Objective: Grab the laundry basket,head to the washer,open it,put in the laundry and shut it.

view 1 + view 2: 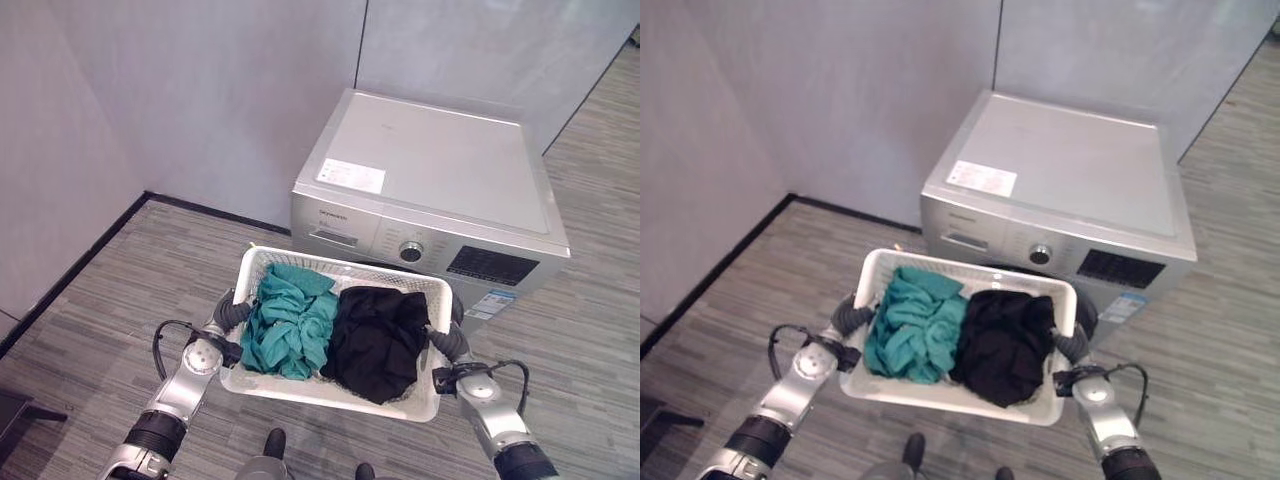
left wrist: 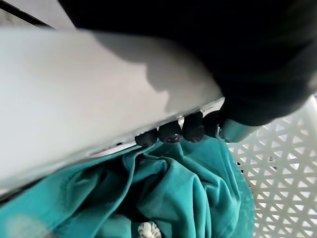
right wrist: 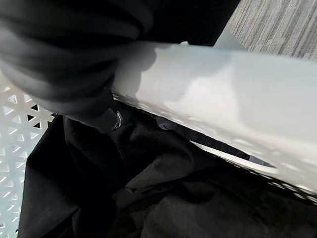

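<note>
The smooth white plastic rim of the perforated laundry basket (image 3: pixel 237 94) is seen up close, with the right hand's dark ribbed cover (image 3: pixel 64 54) apparently wrapped over it. Crumpled black fabric (image 3: pixel 163 198) is piled inside; grey striped flooring (image 3: pixel 282 25) is glimpsed beyond.

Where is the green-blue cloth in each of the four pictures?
Left eye view: the teal cloth lies in the left half of the white basket, beside the black cloth.
Right eye view: same spot.
Left wrist view: under the left hand.
Right wrist view: not in it.
Shared landmark: the basket.
</note>
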Motion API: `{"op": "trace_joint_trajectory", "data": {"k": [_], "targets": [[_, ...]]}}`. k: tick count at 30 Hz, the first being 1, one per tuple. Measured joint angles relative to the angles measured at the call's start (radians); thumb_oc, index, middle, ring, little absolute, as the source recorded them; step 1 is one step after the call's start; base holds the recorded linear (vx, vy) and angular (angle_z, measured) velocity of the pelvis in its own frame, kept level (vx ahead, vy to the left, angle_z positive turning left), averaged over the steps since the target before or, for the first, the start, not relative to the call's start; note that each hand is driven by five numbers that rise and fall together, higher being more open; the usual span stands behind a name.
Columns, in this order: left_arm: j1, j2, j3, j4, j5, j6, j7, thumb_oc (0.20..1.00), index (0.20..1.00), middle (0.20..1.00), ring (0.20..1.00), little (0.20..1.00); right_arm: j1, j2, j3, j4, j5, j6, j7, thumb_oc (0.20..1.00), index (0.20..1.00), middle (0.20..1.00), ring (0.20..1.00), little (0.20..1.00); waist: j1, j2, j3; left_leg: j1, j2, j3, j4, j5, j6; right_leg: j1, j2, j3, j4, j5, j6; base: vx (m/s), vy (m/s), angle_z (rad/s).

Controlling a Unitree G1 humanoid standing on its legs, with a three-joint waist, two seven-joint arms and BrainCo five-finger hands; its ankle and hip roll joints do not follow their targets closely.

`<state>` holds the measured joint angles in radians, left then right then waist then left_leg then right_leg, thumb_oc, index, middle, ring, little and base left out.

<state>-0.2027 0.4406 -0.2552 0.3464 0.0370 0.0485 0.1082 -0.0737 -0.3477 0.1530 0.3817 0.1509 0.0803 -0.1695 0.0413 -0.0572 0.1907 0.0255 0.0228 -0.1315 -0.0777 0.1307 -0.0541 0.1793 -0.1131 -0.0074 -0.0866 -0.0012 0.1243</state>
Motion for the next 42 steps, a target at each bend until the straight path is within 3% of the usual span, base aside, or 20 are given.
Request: {"op": "trace_joint_trajectory", "data": {"k": [9, 16, 21, 25, 30, 32, 35, 36, 38, 39, 40, 42], "targets": [[0.033, 0.028, 0.030, -0.151, 0.003, -0.009, 0.005, 0.200, 0.200, 0.200, 0.200, 0.200, 0.048, -0.001, -0.067, -0.141, -0.014, -0.013, 0.004, 0.200, 0.200, 0.200, 0.200, 0.200, -0.019, 0.003, -0.001, 0.010, 0.015, 0.013, -0.012, -0.001, 0.001, -0.003, 0.012, 0.015, 0.000, -0.003, -0.005, 0.04, 0.024, -0.06], [0.441, 0.023, 0.188, -0.590, 0.013, -0.083, -0.015, 0.200, 0.200, 0.200, 0.200, 0.200, 0.313, -0.004, -0.187, -0.540, -0.088, -0.068, 0.111, 0.200, 0.200, 0.200, 0.200, 0.200, -0.045, 0.009, -0.003, 0.034, 0.025, 0.052, -0.012, -0.026, 0.009, -0.004, 0.015, 0.052, 0.000, -0.013, -0.011, 0.02, -0.029, -0.15], [0.454, 0.030, 0.244, -0.653, 0.014, -0.102, -0.041, 0.200, 0.200, 0.200, 0.200, 0.200, 0.323, -0.008, -0.213, -0.608, -0.087, -0.082, 0.141, 0.200, 0.200, 0.200, 0.200, 0.200, -0.043, 0.018, -0.006, 0.038, 0.040, 0.059, -0.012, -0.037, 0.007, -0.004, 0.030, 0.060, 0.000, -0.015, -0.015, 0.01, -0.042, -0.07], [0.350, 0.072, 0.246, -0.670, 0.014, -0.104, -0.041, 0.200, 0.200, 0.200, 0.200, 0.200, 0.240, -0.080, -0.242, -0.627, -0.072, -0.085, 0.136, 0.200, 0.200, 0.200, 0.200, 0.200, -0.047, 0.028, -0.022, 0.026, 0.048, 0.053, -0.001, -0.030, -0.003, -0.005, 0.040, 0.057, 0.000, -0.011, -0.021, 0.01, -0.084, 0.06], [0.034, 0.127, 0.203, -0.571, 0.013, -0.089, -0.030, 0.200, 0.200, 0.200, 0.200, 0.200, 0.030, -0.197, -0.265, -0.557, -0.016, -0.086, 0.088, 0.200, 0.200, 0.200, 0.200, 0.200, -0.053, 0.023, -0.026, 0.002, 0.060, 0.018, 0.030, -0.024, -0.016, -0.001, 0.061, 0.032, 0.000, -0.009, -0.024, -0.01, -0.103, 0.16], [-0.084, 0.140, 0.169, -0.522, 0.012, -0.081, -0.020, 0.200, 0.200, 0.200, 0.200, 0.200, -0.045, -0.238, -0.267, -0.504, 0.009, -0.087, 0.072, 0.200, 0.200, 0.200, 0.200, 0.200, -0.051, 0.019, -0.030, -0.012, 0.072, 0.009, 0.064, -0.036, -0.040, -0.003, 0.075, 0.026, 0.013, -0.014, -0.029, -0.02, -0.130, 0.09], [-0.209, 0.157, 0.128, -0.463, 0.004, -0.067, -0.003, 0.200, 0.200, 0.200, 0.200, 0.200, -0.123, -0.285, -0.266, -0.460, 0.035, -0.088, 0.057, 0.200, 0.200, 0.200, 0.200, 0.200, -0.049, 0.016, -0.032, -0.033, 0.101, 0.002, 0.115, -0.055, -0.067, -0.017, 0.109, 0.025, 0.049, -0.032, -0.054, -0.03, -0.163, -0.02], [-0.336, 0.182, 0.064, -0.347, -0.027, -0.057, -0.001, 0.200, 0.200, 0.200, 0.200, 0.200, -0.202, -0.338, -0.220, -0.368, 0.071, -0.082, 0.046, 0.200, 0.200, 0.200, 0.200, 0.200, -0.041, -0.001, -0.022, -0.084, 0.122, 0.008, 0.253, -0.063, -0.104, -0.078, 0.144, 0.024, 0.194, -0.100, -0.109, -0.05, -0.052, -0.10], [-0.402, 0.190, 0.009, -0.277, -0.043, -0.050, 0.007, 0.200, 0.200, 0.200, 0.200, 0.200, -0.223, -0.361, -0.206, -0.343, 0.072, -0.077, 0.037, 0.200, 0.200, 0.200, 0.200, 0.200, -0.038, -0.022, -0.018, -0.144, 0.117, 0.006, 0.354, -0.034, -0.118, -0.110, 0.146, 0.018, 0.272, -0.137, -0.126, -0.01, 0.017, 0.12], [-0.435, 0.191, -0.029, -0.254, -0.058, -0.048, 0.015, 0.200, 0.200, 0.200, 0.200, 0.200, -0.224, -0.381, -0.207, -0.326, 0.083, -0.077, 0.030, 0.200, 0.200, 0.200, 0.200, 0.200, -0.039, -0.034, -0.013, -0.171, 0.109, 0.004, 0.393, -0.013, -0.109, -0.113, 0.136, 0.015, 0.276, -0.138, -0.134, 0.08, 0.047, 0.29], [-0.458, 0.192, -0.075, -0.244, -0.069, -0.044, 0.029, 0.200, 0.200, 0.200, 0.200, 0.200, -0.228, -0.413, -0.207, -0.293, 0.112, -0.077, 0.028, 0.200, 0.200, 0.200, 0.200, 0.200, -0.029, -0.041, -0.008, -0.213, 0.084, 0.004, 0.427, -0.034, -0.083, -0.114, 0.129, 0.014, 0.268, -0.131, -0.153, 0.13, 0.075, 0.27], [-0.505, 0.192, -0.127, -0.211, -0.076, -0.042, 0.034, 0.200, 0.200, 0.200, 0.200, 0.200, -0.241, -0.457, -0.200, -0.255, 0.129, -0.074, 0.038, 0.200, 0.200, 0.200, 0.200, 0.200, -0.028, -0.043, -0.008, -0.210, 0.022, 0.019, 0.334, -0.097, -0.060, -0.140, 0.109, 0.020, 0.260, -0.126, -0.160, 0.15, 0.081, 0.09]]}}
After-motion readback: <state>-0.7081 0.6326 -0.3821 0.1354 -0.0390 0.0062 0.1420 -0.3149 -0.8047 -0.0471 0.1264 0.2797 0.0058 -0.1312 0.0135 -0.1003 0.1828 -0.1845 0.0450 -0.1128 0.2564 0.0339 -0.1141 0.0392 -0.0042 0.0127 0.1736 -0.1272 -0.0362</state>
